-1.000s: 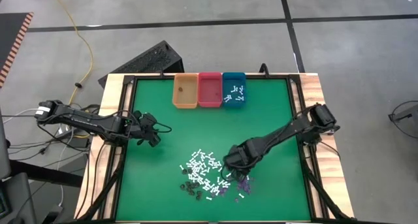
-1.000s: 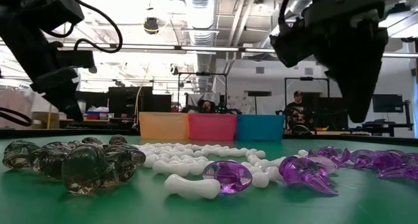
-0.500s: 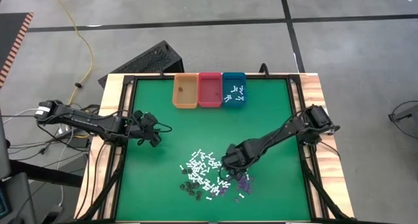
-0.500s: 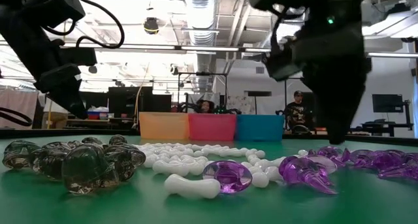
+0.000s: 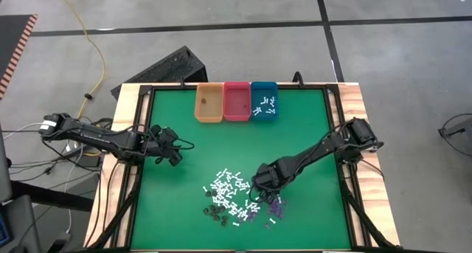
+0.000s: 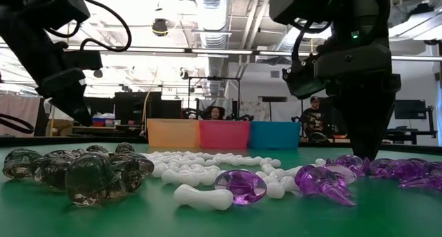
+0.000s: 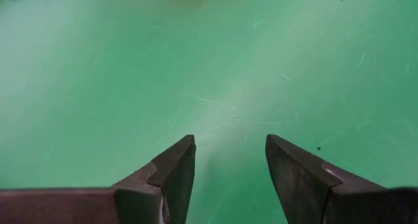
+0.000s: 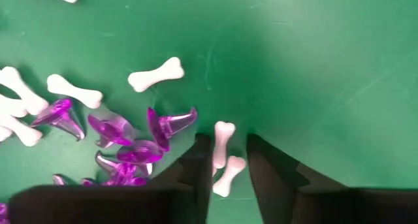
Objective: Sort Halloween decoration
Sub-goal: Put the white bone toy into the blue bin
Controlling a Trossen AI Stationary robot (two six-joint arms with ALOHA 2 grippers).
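The Halloween decoration lies in a loose pile on the green mat: white bones (image 5: 228, 186), purple bits (image 5: 274, 205) and dark bits (image 5: 215, 211). My right gripper (image 5: 259, 186) points straight down at the pile's right side, next to the purple bits (image 6: 359, 164). Its open fingers stand on either side of a white bone (image 8: 222, 144), and a second bone (image 8: 228, 176) lies just behind it. My left gripper (image 5: 175, 154) waits open above bare mat at the table's left, with nothing between its fingers (image 7: 228, 142). My right gripper comes at the white bone (image 8: 222, 144) from above, with one finger (image 8: 199, 162) on each side of it. The bone lies flat on the mat. I cannot tell whether either finger touches it.
Three bins stand in a row at the far edge: orange (image 5: 209, 103), pink (image 5: 237, 102) and teal (image 5: 264, 100). The teal one holds white bones. Bare mat lies between the pile and the bins. People show in the room beyond the table.
My right gripper has come down onto the right side of the pile, still pointing straight down, until its fingertips reach the level of the pieces. The pieces have kept their places.
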